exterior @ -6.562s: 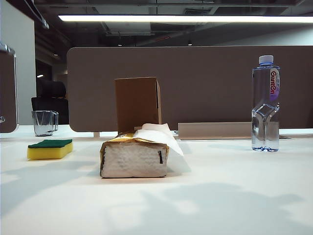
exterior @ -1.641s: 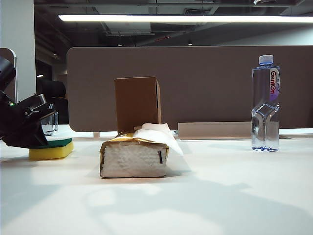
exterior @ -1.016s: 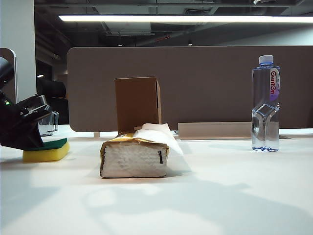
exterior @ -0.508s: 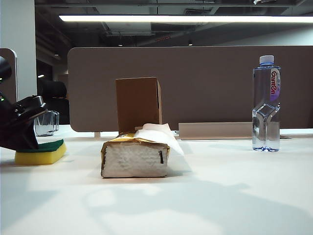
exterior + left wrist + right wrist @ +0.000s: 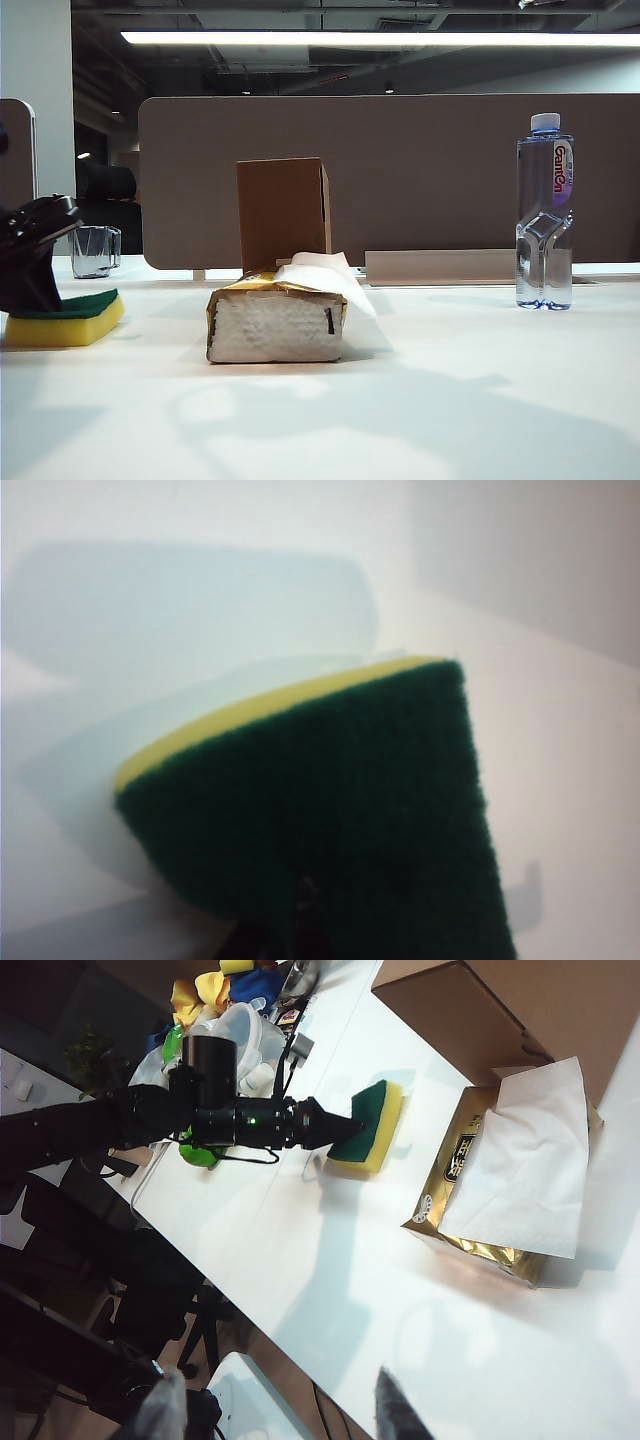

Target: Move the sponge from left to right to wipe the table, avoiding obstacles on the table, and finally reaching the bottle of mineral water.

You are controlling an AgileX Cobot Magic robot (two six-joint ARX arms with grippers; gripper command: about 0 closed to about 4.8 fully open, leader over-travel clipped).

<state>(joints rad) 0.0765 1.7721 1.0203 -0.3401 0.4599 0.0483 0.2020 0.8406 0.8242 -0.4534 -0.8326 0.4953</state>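
Gold tissue pack (image 5: 277, 322) & cardboard box (image 5: 282, 212) stand between sponge (image 5: 66, 319) and bottle.

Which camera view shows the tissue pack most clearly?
The right wrist view: it shows the tissue pack from above, gold wrapper and white tissue whole, beside the sponge. The exterior view shows mainly its front face. The left wrist view does not show it.
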